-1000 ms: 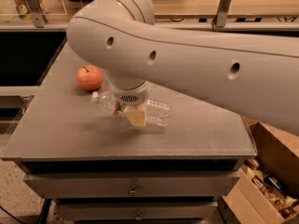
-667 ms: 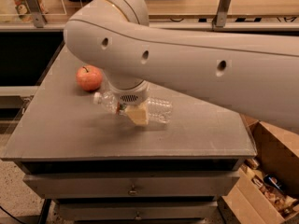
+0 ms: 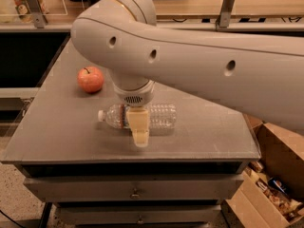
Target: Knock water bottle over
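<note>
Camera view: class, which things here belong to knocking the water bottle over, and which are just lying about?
Belong to the job:
water bottle, lying on its side on the table
gripper, low over the table, in front of the bottle's middle

Just lying about:
apple, behind the bottle, near its cap end
cardboard box, beside the table

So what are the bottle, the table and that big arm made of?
The bottle: clear, ribbed, glossy, so likely thin plastic; it lies on its side. The table: matte grey, maybe laminate or painted metal; can't tell. The arm: smooth off-white shell with a soft sheen, probably moulded plastic. Its gripper hangs in front of the bottle, tan and matte.
</note>
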You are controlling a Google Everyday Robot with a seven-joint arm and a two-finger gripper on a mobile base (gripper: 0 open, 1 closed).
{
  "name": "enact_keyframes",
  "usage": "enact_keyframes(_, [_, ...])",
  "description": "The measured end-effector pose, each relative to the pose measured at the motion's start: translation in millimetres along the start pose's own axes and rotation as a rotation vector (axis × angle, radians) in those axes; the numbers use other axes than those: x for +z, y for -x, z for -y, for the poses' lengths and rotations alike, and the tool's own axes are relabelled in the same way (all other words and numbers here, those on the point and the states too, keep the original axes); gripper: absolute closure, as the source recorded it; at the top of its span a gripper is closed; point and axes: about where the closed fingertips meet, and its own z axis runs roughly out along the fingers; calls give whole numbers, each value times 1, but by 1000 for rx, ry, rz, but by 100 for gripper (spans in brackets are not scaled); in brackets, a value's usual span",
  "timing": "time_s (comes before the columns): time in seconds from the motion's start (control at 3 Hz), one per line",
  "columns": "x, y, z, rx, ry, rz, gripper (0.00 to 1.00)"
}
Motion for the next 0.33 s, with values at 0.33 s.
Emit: enact_keyframes(0.33, [0,0,0,0,0,0,0])
